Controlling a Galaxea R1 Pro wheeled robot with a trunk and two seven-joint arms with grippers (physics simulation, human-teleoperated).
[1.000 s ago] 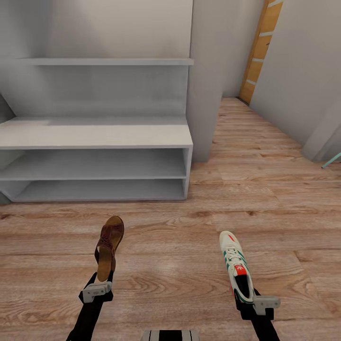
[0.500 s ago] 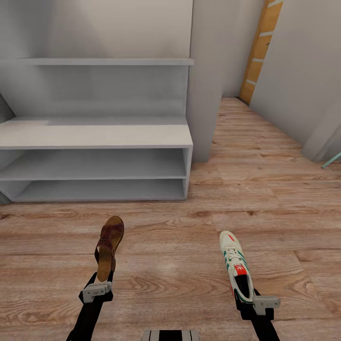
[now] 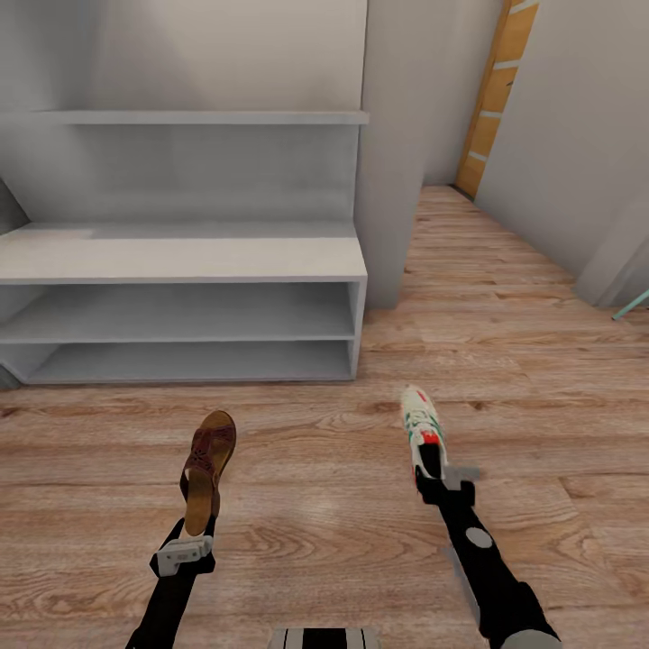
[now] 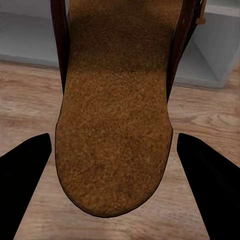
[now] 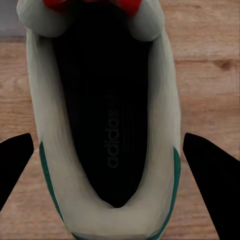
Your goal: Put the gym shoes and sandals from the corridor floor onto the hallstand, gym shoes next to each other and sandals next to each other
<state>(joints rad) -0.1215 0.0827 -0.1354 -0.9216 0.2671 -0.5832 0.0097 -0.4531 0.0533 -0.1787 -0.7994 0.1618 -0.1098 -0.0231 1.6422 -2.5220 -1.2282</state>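
Observation:
A brown sandal (image 3: 207,469) hangs over the corridor floor (image 3: 523,361), and my left gripper (image 3: 193,534) is shut on its heel end. In the left wrist view its tan footbed (image 4: 115,130) lies between the dark fingers (image 4: 25,175). A white gym shoe (image 3: 420,429) with green stripes and a red tongue patch is upright, held by my right gripper (image 3: 434,483), which is shut on its heel. The shoe's dark inside (image 5: 105,125) faces the right wrist camera. The light-grey hallstand (image 3: 180,257) stands ahead at the left, its top and both shelves bare.
A thin floating wall shelf (image 3: 198,117) hangs above the hallstand. A grey wall pillar (image 3: 392,180) stands at the hallstand's right end. Beyond it the corridor runs to a wooden door (image 3: 496,99). A teal object (image 3: 631,308) pokes in at the right edge.
My right arm has stretched forward and slightly left, carrying the gym shoe nearer the hallstand and keeping it upright. The left arm and sandal have not moved.

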